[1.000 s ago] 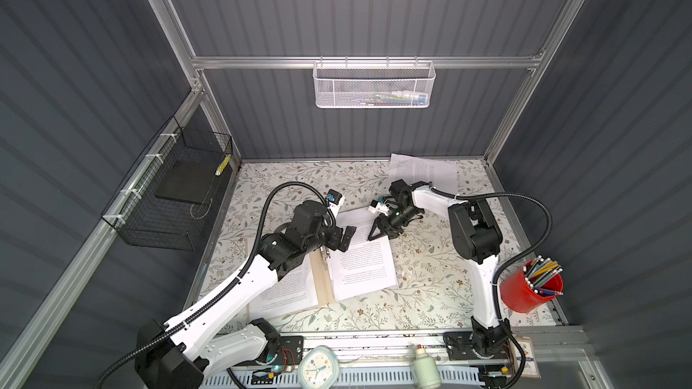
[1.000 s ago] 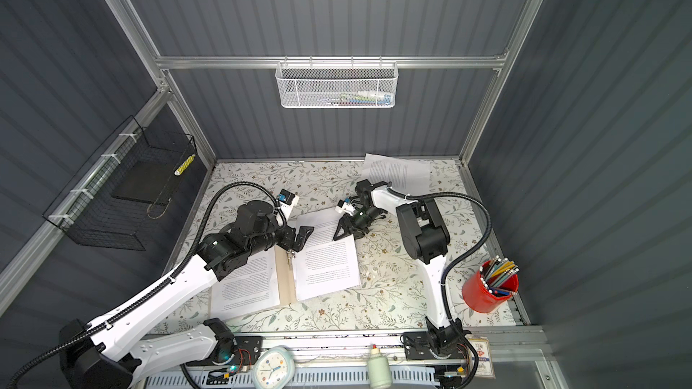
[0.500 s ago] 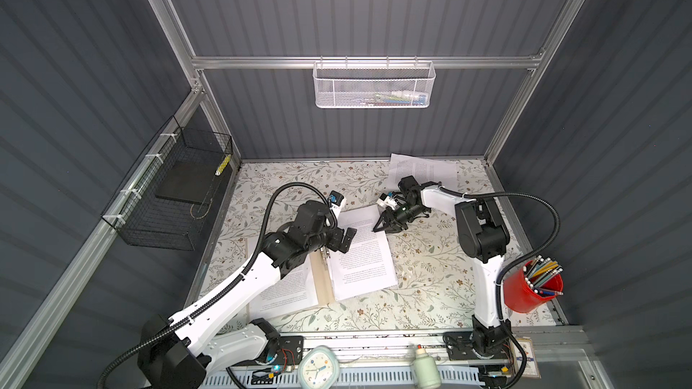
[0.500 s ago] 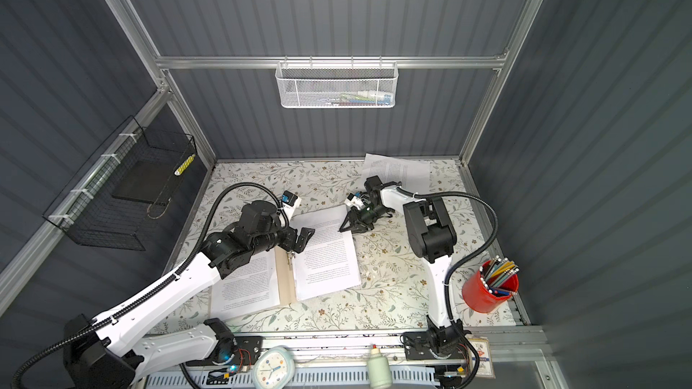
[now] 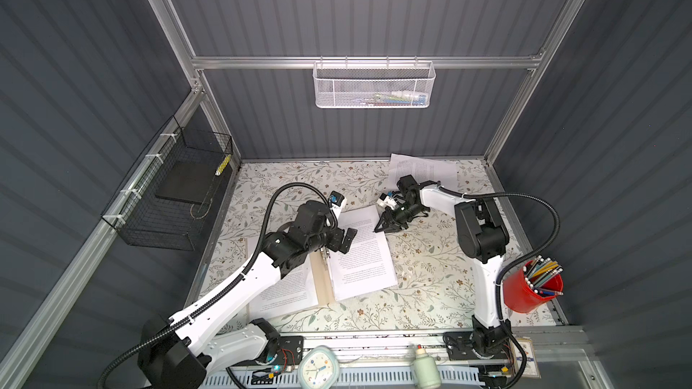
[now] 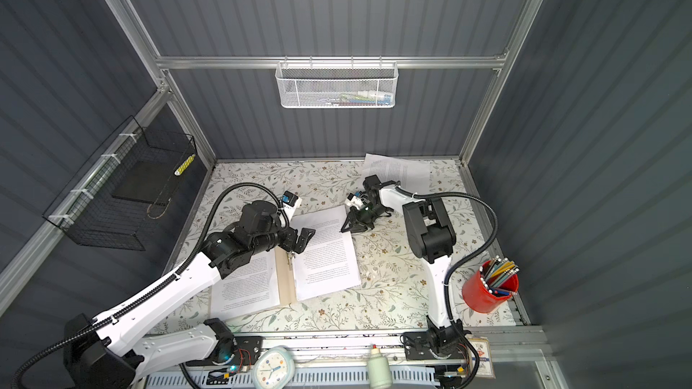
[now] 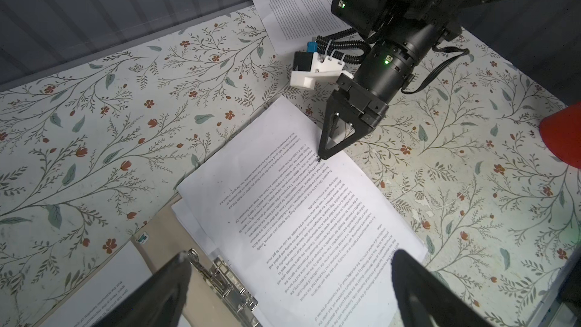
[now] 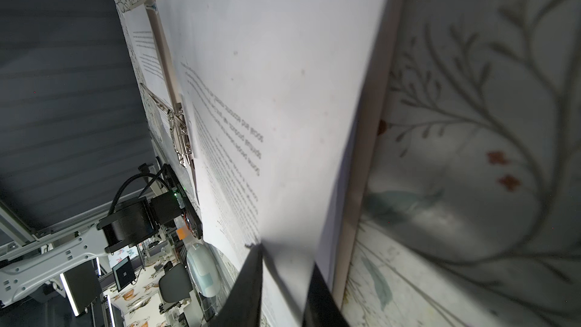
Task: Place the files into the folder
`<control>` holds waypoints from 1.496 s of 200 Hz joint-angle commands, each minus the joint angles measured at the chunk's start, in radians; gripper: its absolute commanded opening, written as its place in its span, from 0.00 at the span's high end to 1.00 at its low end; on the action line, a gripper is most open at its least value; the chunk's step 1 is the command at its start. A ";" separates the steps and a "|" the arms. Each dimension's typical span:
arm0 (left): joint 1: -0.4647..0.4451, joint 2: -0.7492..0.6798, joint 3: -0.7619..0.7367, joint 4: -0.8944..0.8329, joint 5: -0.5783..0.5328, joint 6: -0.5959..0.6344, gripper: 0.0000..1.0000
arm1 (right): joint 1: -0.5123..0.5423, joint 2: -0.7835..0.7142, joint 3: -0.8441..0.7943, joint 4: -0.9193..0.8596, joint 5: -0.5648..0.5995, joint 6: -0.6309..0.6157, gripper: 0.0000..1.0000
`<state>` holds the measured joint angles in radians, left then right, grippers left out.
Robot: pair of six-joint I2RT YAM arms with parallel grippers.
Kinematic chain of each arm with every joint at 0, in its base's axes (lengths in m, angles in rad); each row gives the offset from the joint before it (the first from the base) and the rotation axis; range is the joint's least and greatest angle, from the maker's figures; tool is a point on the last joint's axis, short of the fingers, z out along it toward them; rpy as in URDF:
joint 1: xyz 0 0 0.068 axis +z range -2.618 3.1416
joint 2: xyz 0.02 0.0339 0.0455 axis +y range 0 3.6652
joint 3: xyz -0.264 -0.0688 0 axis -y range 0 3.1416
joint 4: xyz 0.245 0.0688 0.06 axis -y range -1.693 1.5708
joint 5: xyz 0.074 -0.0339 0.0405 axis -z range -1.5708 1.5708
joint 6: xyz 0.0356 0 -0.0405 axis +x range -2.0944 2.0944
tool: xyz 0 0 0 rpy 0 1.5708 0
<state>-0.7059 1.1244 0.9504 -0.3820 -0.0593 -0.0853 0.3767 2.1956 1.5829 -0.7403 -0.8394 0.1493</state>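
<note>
The folder (image 5: 321,279) lies open on the tabletop (image 5: 430,278), and the files (image 5: 361,260) are spread over both its halves. The right gripper (image 5: 378,229) is low at the far edge of the files on the right half, its jaws still a little apart and closing at the top page. The left gripper (image 5: 342,242) hangs above the metal clip (image 7: 220,278), jaws wide apart. A loose sheet (image 5: 423,171) lies near the back wall.

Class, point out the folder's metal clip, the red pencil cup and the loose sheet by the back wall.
metal clip (image 7: 224,281): left wrist view, silver levers.
red pencil cup (image 5: 520,293): in a top view, outer wall.
loose sheet (image 5: 430,170): in a top view, printed middle.
</note>
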 commanded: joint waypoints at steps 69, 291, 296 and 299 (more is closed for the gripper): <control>-0.001 0.016 0.013 -0.024 0.013 0.009 0.00 | 0.031 0.036 0.069 -0.071 0.046 -0.034 0.78; -0.001 0.037 0.017 -0.030 0.017 0.005 0.00 | 0.042 0.010 0.060 -0.151 0.127 -0.140 0.93; -0.001 0.036 0.017 -0.031 0.016 0.005 0.00 | 0.043 0.011 0.061 -0.155 0.131 -0.145 0.93; 0.000 0.037 0.017 -0.030 0.016 0.005 0.00 | 0.042 0.012 0.061 -0.158 0.134 -0.147 0.93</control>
<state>-0.7059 1.1549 0.9504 -0.3912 -0.0586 -0.0853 0.4179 2.2040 1.6329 -0.8444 -0.7277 0.0486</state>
